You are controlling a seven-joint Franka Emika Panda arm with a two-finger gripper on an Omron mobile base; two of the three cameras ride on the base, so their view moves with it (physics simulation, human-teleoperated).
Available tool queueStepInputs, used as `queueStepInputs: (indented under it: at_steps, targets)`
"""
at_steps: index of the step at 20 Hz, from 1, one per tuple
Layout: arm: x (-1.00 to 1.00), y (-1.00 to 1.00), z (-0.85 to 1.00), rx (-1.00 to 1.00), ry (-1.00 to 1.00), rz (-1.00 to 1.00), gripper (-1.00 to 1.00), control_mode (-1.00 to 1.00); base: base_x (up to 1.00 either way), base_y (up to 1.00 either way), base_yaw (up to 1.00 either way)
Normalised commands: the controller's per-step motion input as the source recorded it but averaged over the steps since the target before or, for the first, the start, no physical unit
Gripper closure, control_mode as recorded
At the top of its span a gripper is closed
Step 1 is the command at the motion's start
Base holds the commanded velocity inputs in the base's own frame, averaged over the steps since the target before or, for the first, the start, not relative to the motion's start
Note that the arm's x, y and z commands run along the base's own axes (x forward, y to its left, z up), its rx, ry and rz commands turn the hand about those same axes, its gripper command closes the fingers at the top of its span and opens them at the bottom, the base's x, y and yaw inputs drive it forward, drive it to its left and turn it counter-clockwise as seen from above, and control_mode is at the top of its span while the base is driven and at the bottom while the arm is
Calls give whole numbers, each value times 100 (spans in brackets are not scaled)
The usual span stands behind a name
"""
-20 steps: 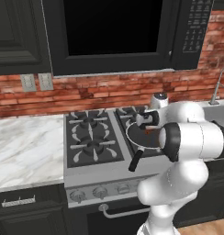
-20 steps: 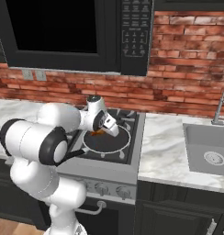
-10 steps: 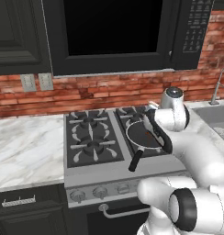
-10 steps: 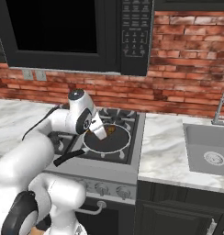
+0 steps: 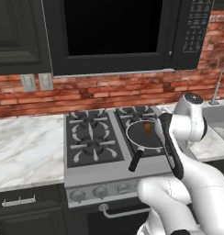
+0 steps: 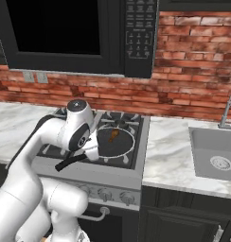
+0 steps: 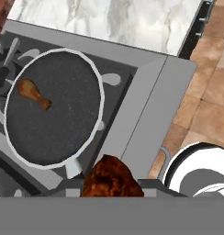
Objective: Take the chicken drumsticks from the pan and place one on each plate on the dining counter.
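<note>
Kitchen stove (image 5: 93, 142), one drumstick (image 7: 34, 93) in pan (image 7: 54, 151), hand (image 7: 111, 186) gripping another drumstick (image 7: 111, 178)

A black gas stove (image 5: 93, 140) with grey cast-iron grates sits between white-grey veined marble worktops (image 5: 26, 147) along the red brick wall. On its right near burner rests a round shallow frying pan (image 5: 143, 135), dark inside with a pale metallic rim, its long black handle (image 5: 135, 160) pointing toward the stove's near edge. A steel sink (image 6: 216, 158) is set into the right worktop.
</note>
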Motion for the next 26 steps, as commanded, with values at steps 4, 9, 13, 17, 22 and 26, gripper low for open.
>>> queueStepInputs:
  at_steps: [4, 9, 13, 17, 22, 26]
  targets:
    - [0, 0, 0, 0, 9, -12, 100, -100, 0, 0, 0]
    - [7, 3, 0, -2, 7, -1, 100, -100, 0, 0, 0]
    - [21, 15, -1, -5, 14, -1, 100, -100, 0, 0, 0]
    - [2, 5, -2, -2, 2, -2, 100, 100, 0, 1, -1]
    - [0, 0, 0, 0, 0, 0, 100, 100, -27, 1, -7]
    - [0, 0, 0, 0, 0, 0, 100, 100, -54, 0, -13]
